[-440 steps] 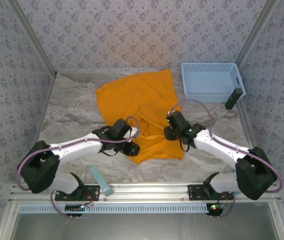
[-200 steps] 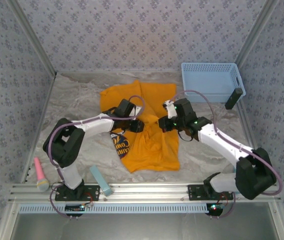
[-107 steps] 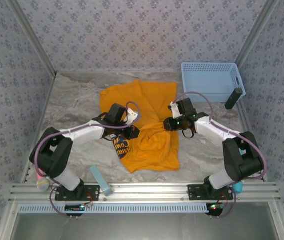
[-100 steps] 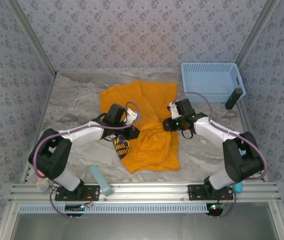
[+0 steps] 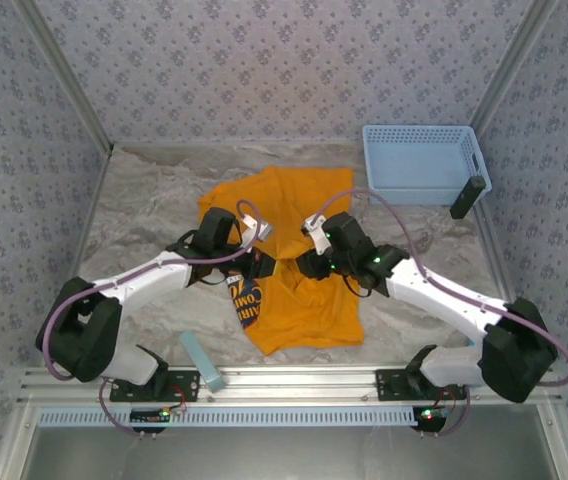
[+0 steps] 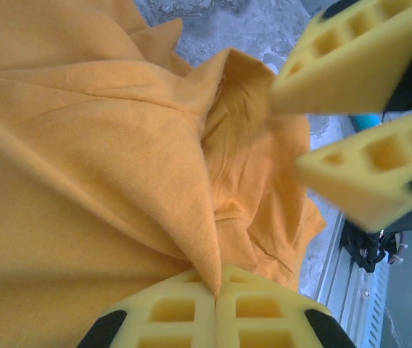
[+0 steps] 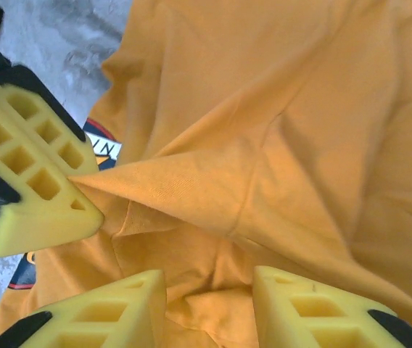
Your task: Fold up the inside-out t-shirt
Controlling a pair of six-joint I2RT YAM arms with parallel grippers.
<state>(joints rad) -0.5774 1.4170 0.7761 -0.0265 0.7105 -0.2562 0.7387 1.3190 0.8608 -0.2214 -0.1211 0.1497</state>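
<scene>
Left arm (image 5: pixel 144 280): lies low across the worktop (image 5: pixel 134 215), running from its base at near left in toward centre. The wrist ends over the left side of the shirt (image 5: pixel 304 305).

Right arm (image 5: pixel 434 297): comes in from near right with the elbow low and the wrist turned toward the left one. The two wrists sit close together above the middle of the shirt.

Left jaws: closed on a peaked fold of orange cloth. In my left wrist view the pads (image 6: pixel 191 312) press flat together, with the ridge of fabric running into the seam between them. The right wrist view shows the same pinch from the other side, the cloth coming to a point at the pad tips.

Right jaws: open, pads (image 7: pixel 315 312) well apart, hovering just over rumpled cloth with nothing clamped.

Shirt: centre of the worktop, bunched where the jaws meet. It spreads toward the far wall and lies flatter toward the rail (image 5: pixel 294 378). A dark print patch (image 5: pixel 245 300) shows at its left edge, just near of the left jaws.

Surface: grey-white and marbled, uneven-looking.

Blue basket (image 5: pixel 414 192): far right corner, apart from the shirt. A black cylinder (image 5: pixel 467 197) sits at its near right corner; I cannot tell if they touch.

Pale blue bar (image 5: pixel 202 361): by the rail near the left base.

Room: patterned walls (image 5: pixel 264 60) on three sides.
</scene>
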